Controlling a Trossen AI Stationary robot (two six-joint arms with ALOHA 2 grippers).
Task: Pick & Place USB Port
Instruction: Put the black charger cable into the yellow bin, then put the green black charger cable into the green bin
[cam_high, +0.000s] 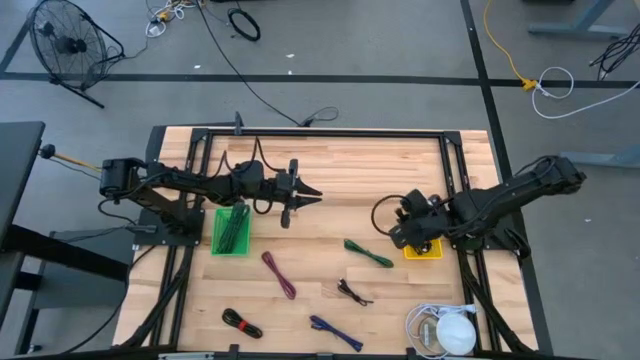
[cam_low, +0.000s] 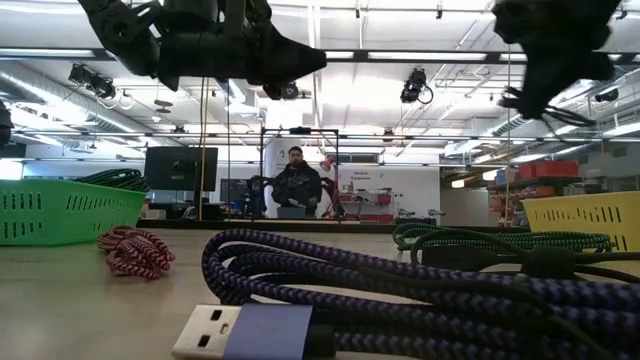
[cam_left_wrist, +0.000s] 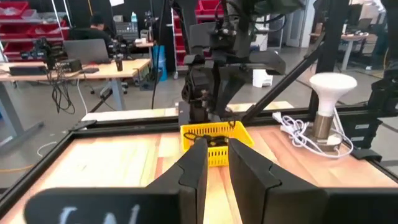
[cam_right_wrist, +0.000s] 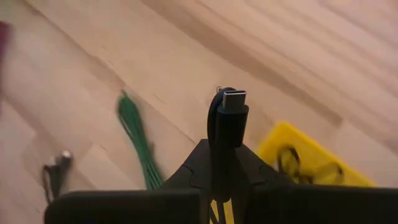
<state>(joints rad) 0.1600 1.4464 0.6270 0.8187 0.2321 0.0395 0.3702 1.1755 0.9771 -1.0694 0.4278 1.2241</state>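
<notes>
Looking down from overhead, my right gripper (cam_high: 400, 232) sits beside the yellow basket (cam_high: 424, 249), left gripper (cam_high: 312, 196) up near the green basket (cam_high: 232, 231). Right wrist: fingers pinched on a black USB cable (cam_right_wrist: 227, 118). Left wrist: fingers (cam_left_wrist: 194, 171) slightly apart, nothing between them.

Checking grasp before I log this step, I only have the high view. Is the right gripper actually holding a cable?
Observer: Yes. The right wrist view shows the right gripper shut on a black cable, connector end sticking out past the fingertips.
Operator: Anything in the yellow basket yet?
Observer: A dark cable already lies in the yellow basket.
Operator: Left arm carrying something?
Observer: No. The left gripper has a narrow gap between its fingers and nothing in it.
Operator: Green basket contents?
Observer: The low view shows green cable heaped above the green basket rim.
</notes>
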